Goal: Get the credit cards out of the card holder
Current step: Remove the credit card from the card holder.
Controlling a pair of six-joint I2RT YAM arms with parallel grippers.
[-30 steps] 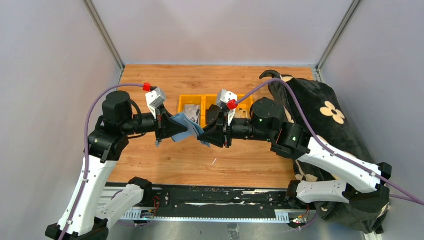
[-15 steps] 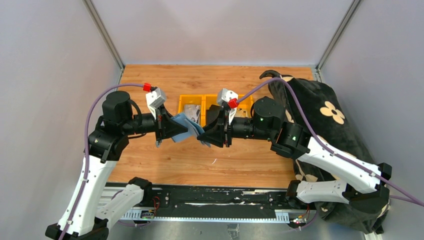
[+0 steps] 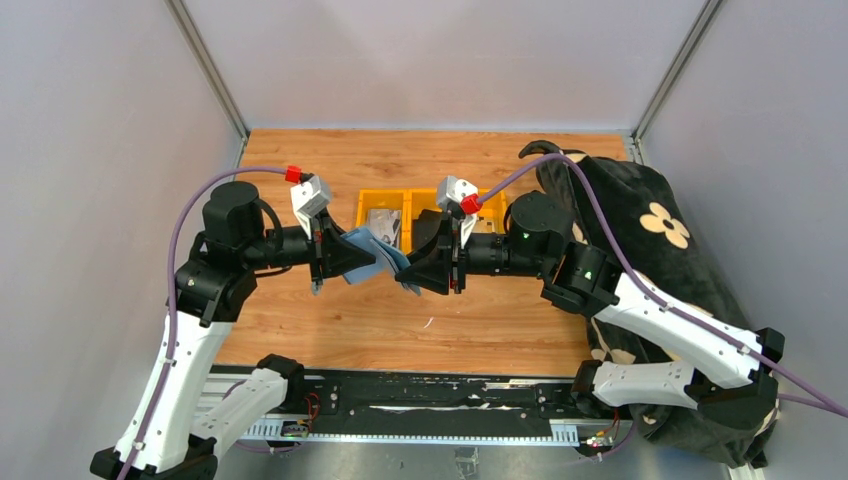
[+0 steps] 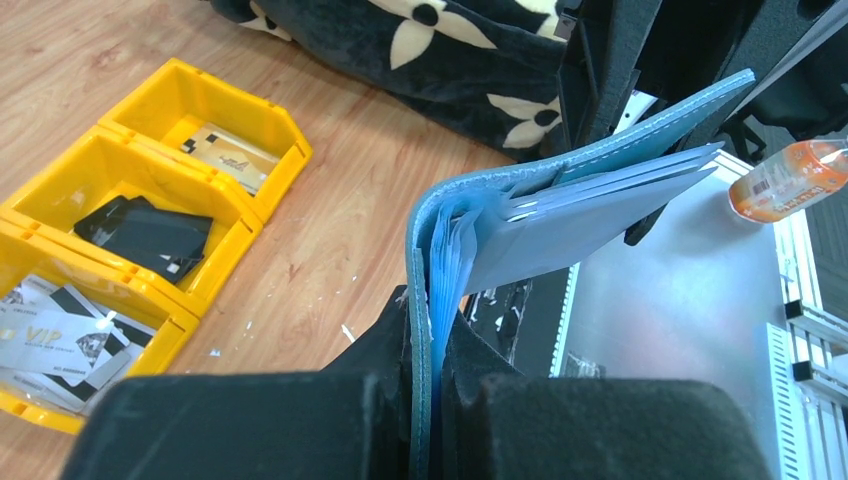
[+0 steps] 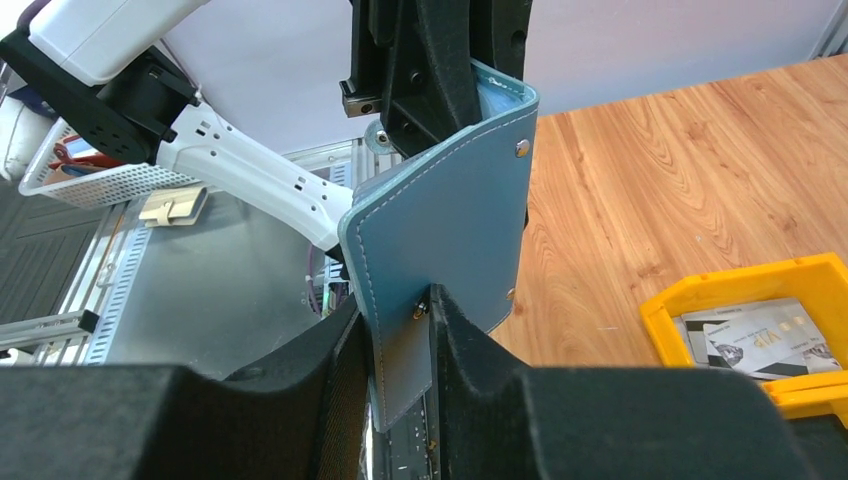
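Holder (image 4: 640, 125) limp, fold clamped by left gripper (image 4: 425, 345), other cover side between right gripper's part-open fingers; stiff slick cards (image 4: 570, 220), grip edges.

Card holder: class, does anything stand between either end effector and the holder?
Nothing visible does. The left end effector clamps the card holder by one edge, the right end effector has its part-open fingers around the other cover side, and it hangs in the air between them.

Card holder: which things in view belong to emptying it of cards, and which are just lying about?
For the job: card holder, gripped by the left gripper, with the right gripper's part-open fingers around its other cover side; cards lying in the yellow bins.
Lying about: black flowered blanket; white wire basket.
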